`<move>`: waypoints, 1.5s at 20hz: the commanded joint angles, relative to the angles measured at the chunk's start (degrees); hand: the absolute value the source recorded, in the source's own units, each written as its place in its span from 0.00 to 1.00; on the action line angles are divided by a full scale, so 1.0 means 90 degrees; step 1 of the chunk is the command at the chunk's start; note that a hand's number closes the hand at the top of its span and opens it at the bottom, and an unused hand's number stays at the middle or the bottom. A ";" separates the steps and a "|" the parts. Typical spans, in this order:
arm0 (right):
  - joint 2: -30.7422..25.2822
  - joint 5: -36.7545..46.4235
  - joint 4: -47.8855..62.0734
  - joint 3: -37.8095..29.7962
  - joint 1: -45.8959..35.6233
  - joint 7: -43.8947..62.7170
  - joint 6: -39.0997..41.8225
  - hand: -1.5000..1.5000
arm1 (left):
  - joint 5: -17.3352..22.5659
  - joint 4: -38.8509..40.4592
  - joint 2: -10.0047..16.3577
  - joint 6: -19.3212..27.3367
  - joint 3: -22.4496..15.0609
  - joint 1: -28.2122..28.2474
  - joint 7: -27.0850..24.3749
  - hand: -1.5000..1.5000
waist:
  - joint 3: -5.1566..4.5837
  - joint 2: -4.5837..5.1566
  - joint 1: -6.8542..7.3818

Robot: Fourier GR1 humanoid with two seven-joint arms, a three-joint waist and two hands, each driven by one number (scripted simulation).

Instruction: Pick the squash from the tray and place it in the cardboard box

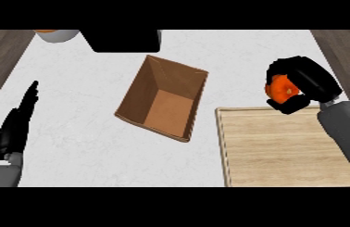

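Head view shows the right hand [308, 80] at the upper right with its fingers curled round the squash [279, 89] — only an orange patch shows between the black fingers, on the side facing the box [140, 94]. The squash is no longer lying on the tray [287, 147]. It sits in the hand, over the tray's far edge, and how high it hangs cannot be told from this steep angle.

The wrap-around hold suits a rounded thing, since fingers on both sides keep it from rolling out during the carry. By my reading the pick is done and the carry to the box is the step in hand.

The box lies on the counter [82, 82] to the left of the tray, turned at an angle, its open mouth facing up and nothing visible inside. It is well apart from the hand, with bare counter between. The next move calls for a sweep to the left until the squash is over the opening, inside the near wall, before the fingers let go.

The left hand [19, 122] rests open at the left edge, fingers up, taking no part. At the far edge of the counter are a black block [126, 40] and a bowl [56, 34] — both out of the likely path.
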 commanded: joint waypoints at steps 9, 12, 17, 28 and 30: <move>0.0559 -0.0712 -0.2341 -0.0368 -0.0271 0.0987 0.1447 1.00 | 0.0000 -0.0236 -0.0005 -0.0243 0.0273 0.0136 0.0114 0.50 | 0.0001 -0.0003 0.0010; 0.1255 -0.0831 -0.2716 -0.0089 -0.0407 0.1730 0.1647 1.00 | -0.0124 0.0000 -0.0143 -0.0221 0.0166 -0.0025 -0.0087 0.50 | -0.0002 0.0006 0.0016; 0.2117 -0.0738 -0.2468 -0.0167 -0.0952 0.2670 0.1720 1.00 | -0.0267 -0.0143 -0.0164 -0.0180 0.0248 -0.0009 0.0019 0.50 | 0.0003 0.0015 0.0064; 0.3945 -0.0694 -0.0224 0.0053 -0.2643 0.3662 0.1303 1.00 | -0.0456 -0.0018 -0.0392 -0.0213 0.0188 -0.0331 0.0132 0.50 | 0.0002 0.0048 0.0142; 0.3958 -0.0730 0.0272 -0.0052 -0.2980 0.3572 0.1308 1.00 | -0.0463 -0.0373 -0.0496 -0.0219 0.0146 -0.0020 0.0208 0.50 | 0.0003 0.0041 0.0159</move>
